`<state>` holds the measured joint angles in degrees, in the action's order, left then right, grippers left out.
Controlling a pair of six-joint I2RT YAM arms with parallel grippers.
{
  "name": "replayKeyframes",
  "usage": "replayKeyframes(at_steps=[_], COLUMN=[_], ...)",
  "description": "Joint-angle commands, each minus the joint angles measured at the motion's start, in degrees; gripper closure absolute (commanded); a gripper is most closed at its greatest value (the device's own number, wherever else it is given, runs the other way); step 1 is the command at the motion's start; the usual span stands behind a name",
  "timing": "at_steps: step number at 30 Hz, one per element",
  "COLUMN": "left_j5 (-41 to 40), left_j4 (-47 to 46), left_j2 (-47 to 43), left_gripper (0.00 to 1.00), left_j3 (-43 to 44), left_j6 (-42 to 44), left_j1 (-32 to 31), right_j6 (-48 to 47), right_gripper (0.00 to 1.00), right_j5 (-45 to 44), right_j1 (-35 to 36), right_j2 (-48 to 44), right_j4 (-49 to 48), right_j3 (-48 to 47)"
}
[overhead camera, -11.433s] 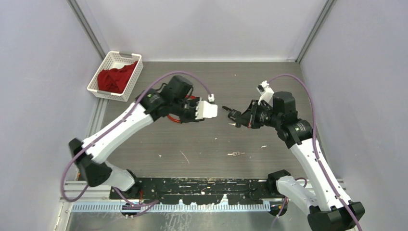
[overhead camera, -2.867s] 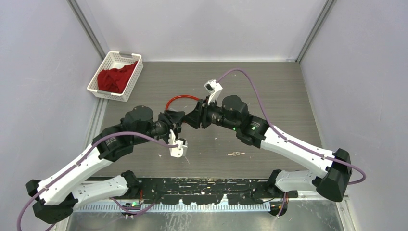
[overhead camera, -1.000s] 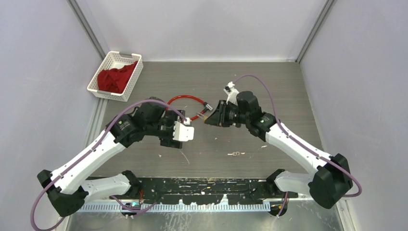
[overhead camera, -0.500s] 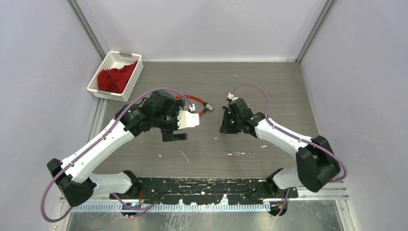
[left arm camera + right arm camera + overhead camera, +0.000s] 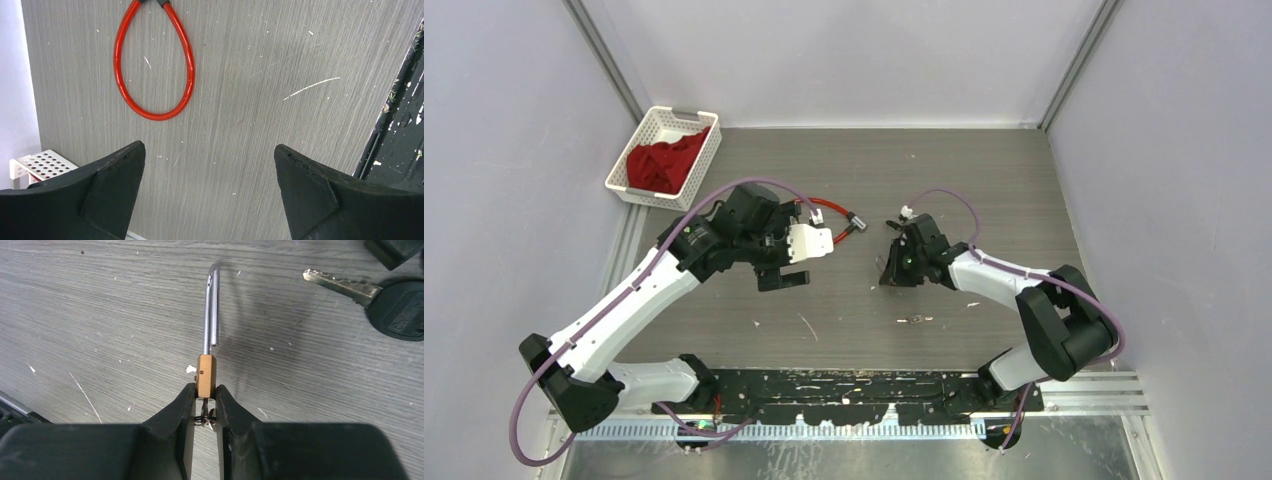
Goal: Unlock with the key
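Observation:
In the right wrist view my right gripper [image 5: 205, 399] is shut on a small brass padlock [image 5: 206, 374], just above the table. Its chrome shackle [image 5: 212, 305] points away from me with its free end out of the body. A thin metal ring [image 5: 205, 416] hangs under the padlock between the fingers. A black-headed key [image 5: 395, 307] lies on the table beyond it, to the right. The red cable loop [image 5: 150, 65] lies flat on the table, free of the padlock. My left gripper [image 5: 782, 265] hovers open beside the red cable loop [image 5: 822, 208], holding nothing. My right gripper [image 5: 892, 268] is low at the table's middle.
A white basket [image 5: 652, 185] of red cloth stands at the back left. A small metal piece [image 5: 911, 320] lies near the front middle. The black base rail [image 5: 844, 385] runs along the near edge.
The left gripper opened fully, and the cable now lies loose on the table. The right gripper carried the padlock right, away from the cable ends, and down toward the table.

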<state>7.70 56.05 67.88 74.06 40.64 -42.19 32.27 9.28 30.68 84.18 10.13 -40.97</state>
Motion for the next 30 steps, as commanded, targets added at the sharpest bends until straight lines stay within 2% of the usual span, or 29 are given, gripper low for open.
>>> replayKeyframes(at_steps=[1,2,6,9,11,14,20,24,30], left_j5=[1.3,1.5,1.5,1.0,0.5,-0.7,0.9,2.3,4.2], left_j4=[-0.5,-0.4,0.0,0.8,0.8,0.8,0.6,0.0,0.8], left_j2=[-1.3,-1.3,-1.2,-0.7,-0.4,0.3,1.8,2.0,1.8], left_gripper=[0.01,0.01,0.01,0.01,0.01,0.01,0.01,0.01,0.01], left_j3=[0.7,0.9,1.3,1.7,1.7,2.1,3.1,2.3,1.7], left_j6=[-1.6,-1.7,-2.0,-2.5,-2.9,-3.3,-5.0,-5.6,-6.2], left_j1=[0.3,0.2,0.3,0.5,0.9,1.8,4.7,5.0,5.0], right_j6=[1.6,1.3,-0.4,-1.3,-2.0,-1.8,4.2,8.4,11.7], right_gripper=[0.86,0.72,0.39,0.25,0.2,0.17,0.26,0.28,0.29], right_j5=[2.8,2.5,-0.8,-4.2,-6.7,-10.0,-12.6,-15.5,-17.0], right_j1=[-2.0,-2.3,-2.5,-2.5,-2.6,-2.5,1.0,5.7,8.3], right_j2=[-0.4,-0.4,-1.6,-4.8,-7.6,-11.6,-17.5,-19.7,-20.2], right_j4=[-1.6,-0.4,4.6,8.6,11.6,16.1,24.3,28.8,28.0], right_j3=[0.1,-0.3,-2.5,-5.0,-6.5,-7.8,-3.0,-0.5,1.6])
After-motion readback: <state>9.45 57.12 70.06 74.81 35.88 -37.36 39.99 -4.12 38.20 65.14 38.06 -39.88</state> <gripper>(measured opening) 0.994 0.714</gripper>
